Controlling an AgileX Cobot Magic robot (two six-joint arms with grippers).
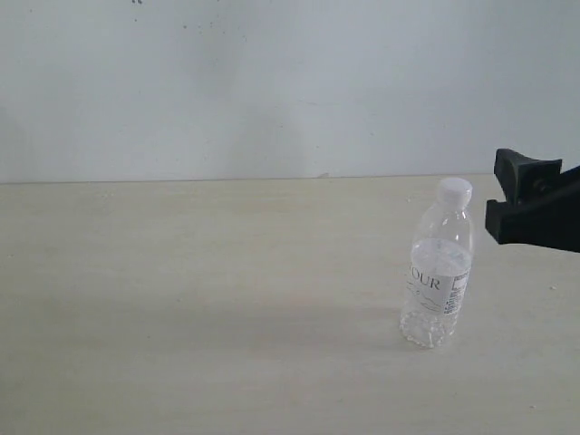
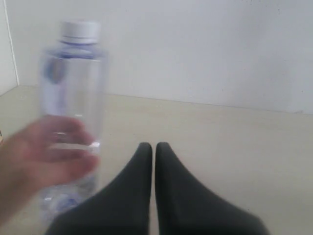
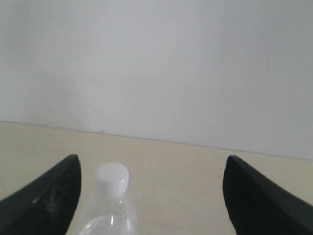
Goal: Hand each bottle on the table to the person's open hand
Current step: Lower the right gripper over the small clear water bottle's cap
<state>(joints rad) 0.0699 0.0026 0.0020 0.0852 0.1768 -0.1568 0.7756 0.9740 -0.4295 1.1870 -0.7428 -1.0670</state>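
The small water bottle stands right of centre, open tabletop stretching left; right claw spread wide nearby, left claw clenched.

The small water bottle label reads "OUR", partly cut off.

Table viewed by the exterior camera from slightly above, faced toward the white wall, left wrist camera held low behind the left gripper, a blurred, seemingly bluish bottle caught close, right wrist camera turned wallward, small water bottle shared with the exterior view.
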